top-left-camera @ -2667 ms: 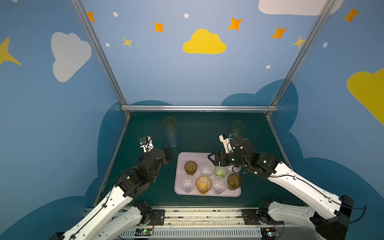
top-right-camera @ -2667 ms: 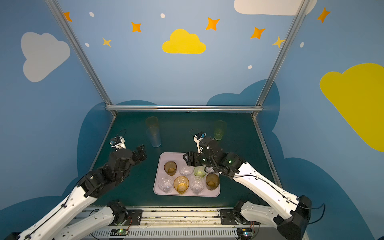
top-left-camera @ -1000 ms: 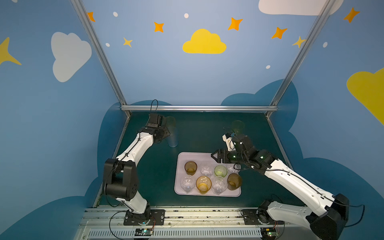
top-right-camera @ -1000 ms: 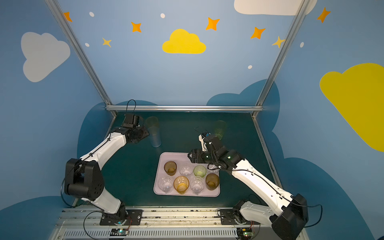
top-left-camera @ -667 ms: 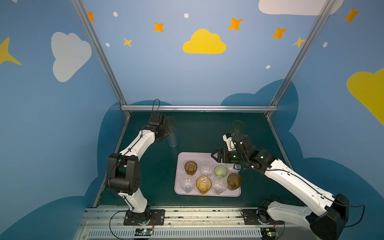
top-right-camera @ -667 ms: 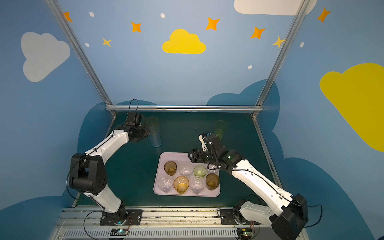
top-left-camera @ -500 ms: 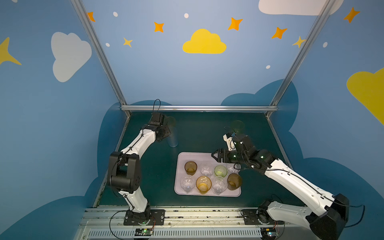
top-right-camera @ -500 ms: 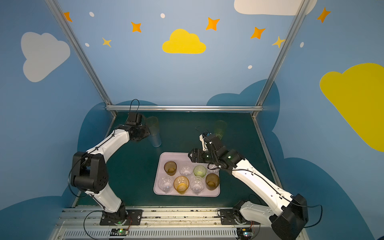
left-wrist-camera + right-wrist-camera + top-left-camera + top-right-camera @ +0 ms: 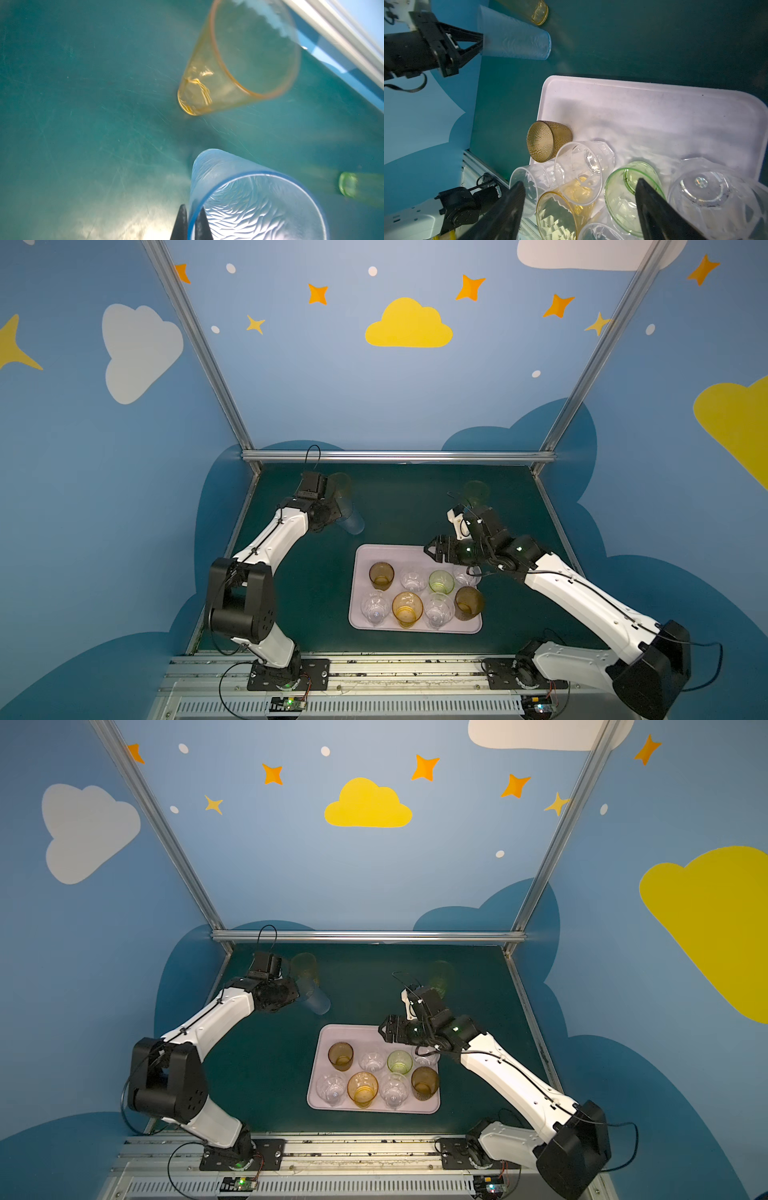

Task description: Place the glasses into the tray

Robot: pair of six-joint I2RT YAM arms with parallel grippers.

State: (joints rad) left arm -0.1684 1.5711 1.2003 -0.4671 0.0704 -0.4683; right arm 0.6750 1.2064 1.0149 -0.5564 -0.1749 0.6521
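Done: eight short glasses (image 9: 407, 608) stand in the tray (image 9: 399, 551) | Now: left end effector (image 9: 190, 212) clenched on the rim of the tall blue tumbler (image 9: 249, 197), tilted, off-tray at the counter's (image 9: 291, 572) back | Right end effector (image 9: 579, 181) spread wide, empty, over tray | Left: blue, orange tumbler (image 9: 340, 485), green tumbler (image 9: 476, 491).

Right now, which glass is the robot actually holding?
The tall blue glass: the left gripper pinches its rim. The tall orange glass and the tall green glass stand free.
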